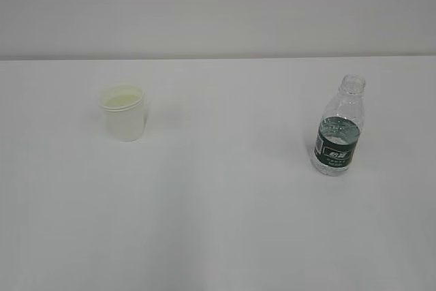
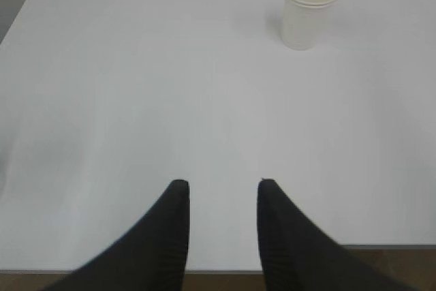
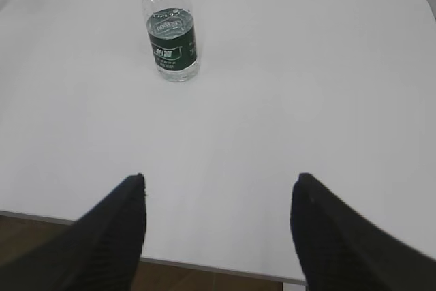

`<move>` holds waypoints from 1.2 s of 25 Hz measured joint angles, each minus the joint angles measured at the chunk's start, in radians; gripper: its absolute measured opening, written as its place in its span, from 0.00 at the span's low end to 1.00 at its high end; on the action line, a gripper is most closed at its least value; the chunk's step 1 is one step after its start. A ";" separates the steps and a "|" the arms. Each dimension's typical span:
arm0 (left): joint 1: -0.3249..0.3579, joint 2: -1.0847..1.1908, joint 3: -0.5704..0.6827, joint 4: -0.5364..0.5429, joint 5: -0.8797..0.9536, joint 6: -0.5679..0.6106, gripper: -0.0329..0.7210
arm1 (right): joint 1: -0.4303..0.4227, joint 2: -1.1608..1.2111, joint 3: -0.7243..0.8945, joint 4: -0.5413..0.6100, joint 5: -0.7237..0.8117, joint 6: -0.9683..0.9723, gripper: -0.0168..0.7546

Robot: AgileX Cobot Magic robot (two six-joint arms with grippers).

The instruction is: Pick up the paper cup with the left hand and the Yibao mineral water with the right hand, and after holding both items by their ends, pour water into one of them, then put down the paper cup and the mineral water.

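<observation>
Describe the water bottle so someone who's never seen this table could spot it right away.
On the bare white table, look to the right half in the exterior view, well apart from the paper cup on the left. There the Yibao mineral water stands upright. Unlike the short, opaque white cup, it is a taller clear plastic bottle with a dark green label band and no cap.

One paper cup [image 1: 123, 112], one Yibao mineral water [image 1: 339, 129].

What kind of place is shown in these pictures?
Probably a bare robot test bench: a plain white table against a blank wall, holding only a small white paper cup and a clear plastic water bottle.
</observation>
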 joint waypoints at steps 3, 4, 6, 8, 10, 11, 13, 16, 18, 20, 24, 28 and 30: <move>0.000 0.000 0.000 0.000 0.000 0.000 0.36 | 0.000 0.000 0.000 0.000 -0.004 0.000 0.67; 0.000 0.000 0.000 0.000 0.000 0.000 0.36 | 0.000 0.000 0.002 0.000 -0.004 0.000 0.67; 0.000 0.000 0.000 0.000 0.000 0.000 0.36 | 0.000 0.000 0.002 0.000 -0.006 0.000 0.67; 0.000 0.000 0.000 0.000 0.000 0.000 0.36 | 0.000 0.000 0.002 0.000 -0.006 0.000 0.67; 0.000 0.000 0.002 0.000 0.000 0.000 0.36 | 0.000 0.000 0.002 0.000 -0.007 0.000 0.67; 0.000 0.000 0.002 0.000 0.000 0.000 0.36 | 0.000 0.000 0.002 0.000 -0.009 0.000 0.67; 0.000 0.000 0.002 0.000 0.000 0.000 0.36 | 0.000 0.000 0.002 0.000 -0.009 0.000 0.67; 0.000 0.000 0.002 0.000 0.000 0.000 0.36 | 0.000 0.000 0.002 0.009 -0.010 0.000 0.67; 0.000 0.000 0.002 0.000 0.000 0.000 0.36 | 0.000 0.000 0.002 0.016 -0.011 0.000 0.67; 0.000 0.000 0.002 0.000 0.000 0.000 0.36 | -0.012 0.000 0.002 0.021 -0.014 0.000 0.67; 0.000 0.000 0.002 0.000 0.000 0.000 0.36 | -0.079 0.000 0.002 0.023 -0.016 0.000 0.67; 0.000 0.000 0.002 0.000 0.000 0.000 0.36 | -0.154 0.000 0.002 0.024 -0.016 0.002 0.67; 0.000 0.000 0.002 0.000 0.000 0.000 0.36 | -0.175 0.000 0.002 0.024 -0.016 0.002 0.67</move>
